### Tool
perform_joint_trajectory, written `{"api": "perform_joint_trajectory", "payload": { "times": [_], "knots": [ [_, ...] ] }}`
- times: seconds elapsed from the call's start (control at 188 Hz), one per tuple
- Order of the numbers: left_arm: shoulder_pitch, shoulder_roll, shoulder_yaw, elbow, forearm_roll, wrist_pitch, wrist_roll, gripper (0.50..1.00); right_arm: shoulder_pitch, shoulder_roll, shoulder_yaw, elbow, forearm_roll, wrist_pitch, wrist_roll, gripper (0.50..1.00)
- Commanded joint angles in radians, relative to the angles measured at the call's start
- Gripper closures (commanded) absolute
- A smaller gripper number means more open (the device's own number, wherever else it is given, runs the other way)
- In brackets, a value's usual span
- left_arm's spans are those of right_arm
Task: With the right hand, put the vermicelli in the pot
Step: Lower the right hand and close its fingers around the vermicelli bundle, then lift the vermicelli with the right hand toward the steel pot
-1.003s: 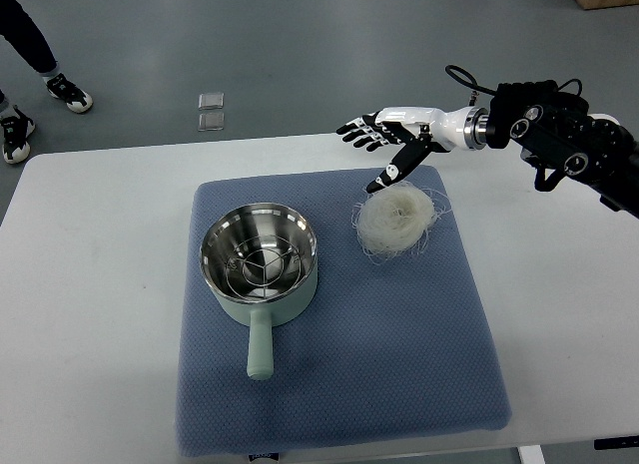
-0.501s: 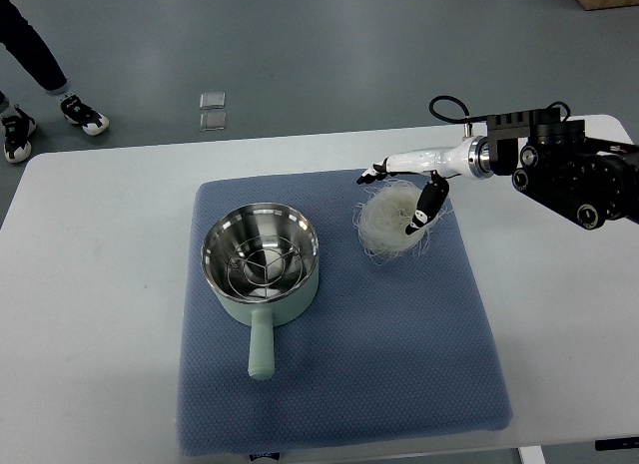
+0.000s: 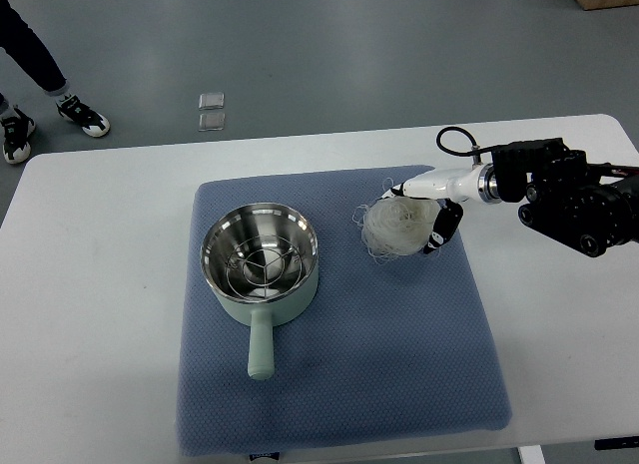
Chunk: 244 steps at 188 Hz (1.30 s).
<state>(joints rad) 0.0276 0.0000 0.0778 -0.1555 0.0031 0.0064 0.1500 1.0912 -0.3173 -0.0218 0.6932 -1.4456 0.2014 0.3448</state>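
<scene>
The right hand [image 3: 424, 210] is clamped around the vermicelli [image 3: 397, 226], right of the pot [image 3: 262, 264] on the mat [image 3: 399, 354]; the pot lies leftward of the hand, its handle pointing toward the robot.

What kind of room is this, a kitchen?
Probably a robot test lab, not a kitchen: a white table on bare grey floor, a pot and vermicelli staged on a blue mat, no stove.

Thready noodles against my glossy plastic fingers [image 3: 446, 223].
The vermicelli [image 3: 397, 226] between them looks wiry and pale; under them the pad [image 3: 399, 354] is matt woven cloth; off beside them, the pot [image 3: 261, 260] shines like polished steel.
</scene>
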Motion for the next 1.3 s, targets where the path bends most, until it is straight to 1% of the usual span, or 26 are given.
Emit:
{"api": "perform_joint_trajectory", "payload": {
  "times": [0.0,0.176,0.272,0.288,0.293,0.299,0.304,0.309,0.315,0.331,0.389,0.416,0.437,0.485,0.533,0.539,0.555,0.56,0.571,0.736,0.832,0.901,1.04,1.173,1.216,1.296],
  "knots": [
    [0.000,0.000,0.000,0.001,0.000,0.000,0.000,0.500,0.007,0.009,0.003,0.000,0.005,0.006,0.000,0.579],
    [0.000,0.000,0.000,-0.001,0.000,0.000,0.000,0.500,0.027,0.046,0.003,0.002,0.011,0.010,0.000,0.605],
    [0.000,0.000,0.000,0.001,0.000,0.000,0.000,0.500,0.033,0.066,0.003,0.002,0.011,0.012,0.000,0.650],
    [0.000,0.000,0.000,-0.001,0.000,0.000,0.000,0.500,0.035,0.066,0.003,0.002,0.011,0.012,0.000,0.674],
    [0.000,0.000,0.000,-0.001,0.000,0.000,0.000,0.500,0.035,0.066,0.003,0.002,0.011,0.012,0.000,0.675],
    [0.000,0.000,0.000,0.001,0.000,0.000,0.000,0.500,0.035,0.066,0.003,0.002,0.011,0.010,0.000,0.691],
    [0.000,0.000,0.000,0.001,0.000,0.000,0.000,0.500,0.035,0.066,0.003,0.002,0.011,0.010,0.000,0.691],
    [0.000,0.000,0.000,0.001,0.000,0.000,0.000,0.500,0.036,0.067,0.003,0.002,0.011,0.010,0.000,0.705],
    [0.000,0.000,0.000,0.001,0.000,0.000,0.000,0.500,0.036,0.067,0.003,0.002,0.011,0.010,0.000,0.705],
    [0.000,0.000,0.000,0.001,0.000,0.000,0.000,0.500,0.036,0.067,0.003,0.002,0.011,0.007,0.002,0.738],
    [0.000,0.000,0.000,0.001,0.000,0.000,0.000,0.500,0.038,0.070,0.003,0.002,0.010,0.009,0.002,0.785],
    [0.000,0.000,0.000,0.001,0.000,0.000,0.000,0.500,0.039,0.070,0.003,0.002,0.010,0.010,0.002,0.820],
    [0.000,0.000,0.000,0.001,0.000,0.000,0.000,0.500,0.038,0.070,0.003,0.002,0.011,0.010,0.002,0.830],
    [0.000,0.000,0.000,-0.001,0.000,0.000,-0.001,0.500,0.039,0.070,0.003,0.002,0.010,0.010,0.002,0.901],
    [0.000,0.000,0.000,-0.001,0.000,0.000,0.000,0.500,0.039,0.070,0.002,0.002,0.008,0.010,0.002,0.940],
    [0.000,0.000,0.000,0.001,0.000,0.000,0.000,0.500,0.039,0.070,0.002,0.000,0.008,0.010,0.002,0.954],
    [0.000,0.000,0.000,0.001,0.000,0.000,0.000,0.500,0.039,0.070,0.002,0.000,0.008,0.010,0.002,0.969],
    [0.000,0.000,0.000,-0.001,0.000,0.000,0.000,0.500,0.039,0.070,0.002,0.002,0.008,0.010,0.002,0.987],
    [0.000,0.000,0.000,-0.001,0.000,0.000,0.000,0.500,0.039,0.070,0.002,0.002,0.008,0.010,0.002,1.000],
    [0.000,0.000,0.000,0.001,0.000,0.000,0.000,0.500,0.062,0.064,0.003,0.002,0.010,0.006,0.006,1.000],
    [0.000,0.000,0.000,0.001,0.000,0.000,0.000,0.500,0.078,0.058,0.008,0.002,0.011,0.003,0.031,1.000],
    [0.000,0.000,0.000,0.001,0.000,0.000,0.000,0.500,0.105,0.053,0.043,0.002,0.013,0.006,0.046,1.000],
    [0.000,0.000,0.000,0.001,0.000,0.000,0.000,0.500,0.136,0.049,0.103,0.011,0.010,0.006,0.054,1.000],
    [0.000,0.000,0.000,-0.001,0.000,0.000,0.000,0.500,0.211,0.052,0.109,0.032,0.011,0.007,0.118,1.000],
    [0.000,0.000,0.000,0.001,0.000,0.000,0.000,0.500,0.225,0.055,0.111,0.043,0.011,0.007,0.128,1.000],
    [0.000,0.000,0.000,0.001,0.000,0.000,0.000,0.500,0.249,0.055,0.111,0.100,0.011,0.009,0.137,1.000]
  ]
}}
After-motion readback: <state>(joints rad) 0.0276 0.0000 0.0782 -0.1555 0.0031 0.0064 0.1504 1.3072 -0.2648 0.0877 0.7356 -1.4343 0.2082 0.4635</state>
